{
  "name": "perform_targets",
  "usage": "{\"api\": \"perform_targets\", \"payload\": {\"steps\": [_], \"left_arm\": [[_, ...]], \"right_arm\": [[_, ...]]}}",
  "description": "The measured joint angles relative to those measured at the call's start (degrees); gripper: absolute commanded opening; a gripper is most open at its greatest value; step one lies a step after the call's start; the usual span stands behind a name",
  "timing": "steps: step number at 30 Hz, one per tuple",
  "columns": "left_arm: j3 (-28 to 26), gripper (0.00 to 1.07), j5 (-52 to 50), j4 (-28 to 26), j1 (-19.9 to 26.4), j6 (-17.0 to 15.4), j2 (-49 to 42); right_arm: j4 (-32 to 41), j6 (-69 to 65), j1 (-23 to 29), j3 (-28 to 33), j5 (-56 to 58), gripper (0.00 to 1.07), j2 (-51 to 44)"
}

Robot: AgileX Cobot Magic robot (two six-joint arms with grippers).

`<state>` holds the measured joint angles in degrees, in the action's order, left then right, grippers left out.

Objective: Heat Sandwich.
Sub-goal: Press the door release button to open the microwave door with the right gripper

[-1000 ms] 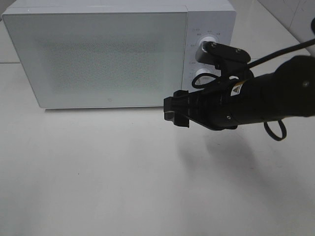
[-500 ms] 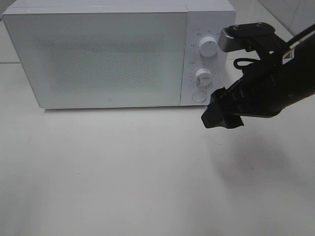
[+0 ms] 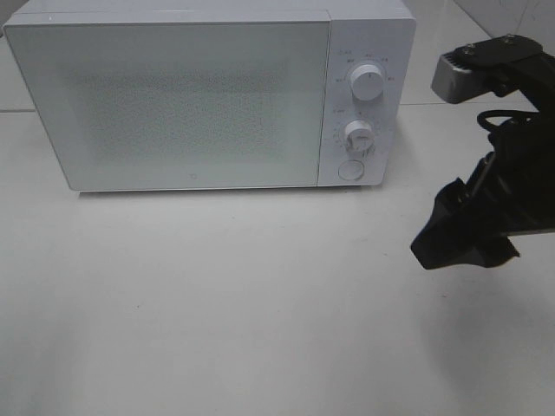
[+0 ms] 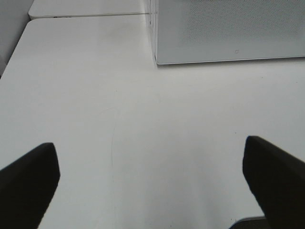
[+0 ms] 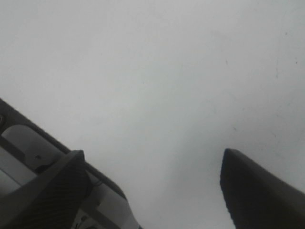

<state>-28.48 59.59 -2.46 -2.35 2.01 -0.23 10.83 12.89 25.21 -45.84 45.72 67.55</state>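
Note:
The sandwich shows in no view. A white microwave point(image 3: 191, 104) stands at the back of the table with its door shut; its lower front corner shows in the left wrist view point(image 4: 228, 28). My right gripper point(image 3: 464, 243) hangs above the table to the right of the microwave, clear of it. In its wrist view the right gripper point(image 5: 152, 191) is open over bare white tabletop, nothing between its fingers. My left gripper point(image 4: 152, 186) is open wide and empty, low over the table in front of the microwave's left end. It is outside the high view.
The microwave's panel carries two white knobs point(image 3: 365, 84) point(image 3: 357, 134) and a round button point(image 3: 350, 170). White tabletop point(image 3: 217, 303) spreads in front. A table edge and seam point(image 4: 86, 14) run behind the left gripper's area.
My right arm has swung from in front of the microwave's control panel to the right and slightly down, uncovering the knobs and button. The microwave door stays shut.

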Motion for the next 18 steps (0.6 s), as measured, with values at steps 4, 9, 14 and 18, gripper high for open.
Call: {"api": "perform_targets", "payload": {"steps": [4, 9, 14, 18], "left_arm": [[0.00, 1.03, 0.00, 0.00, 0.00, 0.00, 0.00], [0.00, 1.03, 0.00, 0.00, 0.00, 0.00, 0.00], [0.00, 1.03, 0.00, 0.00, 0.00, 0.00, 0.00], [0.00, 1.03, 0.00, 0.00, 0.00, 0.00, 0.00]], "right_arm": [[-0.17, 0.00, 0.00, 0.00, 5.50, 0.76, -2.81], [-0.17, 0.00, 0.00, 0.00, 10.31, 0.76, -9.22], [-0.23, -0.17, 0.00, 0.00, 12.49, 0.76, -17.88], [-0.23, -1.32, -0.06, 0.92, 12.72, 0.76, -25.78]]}}
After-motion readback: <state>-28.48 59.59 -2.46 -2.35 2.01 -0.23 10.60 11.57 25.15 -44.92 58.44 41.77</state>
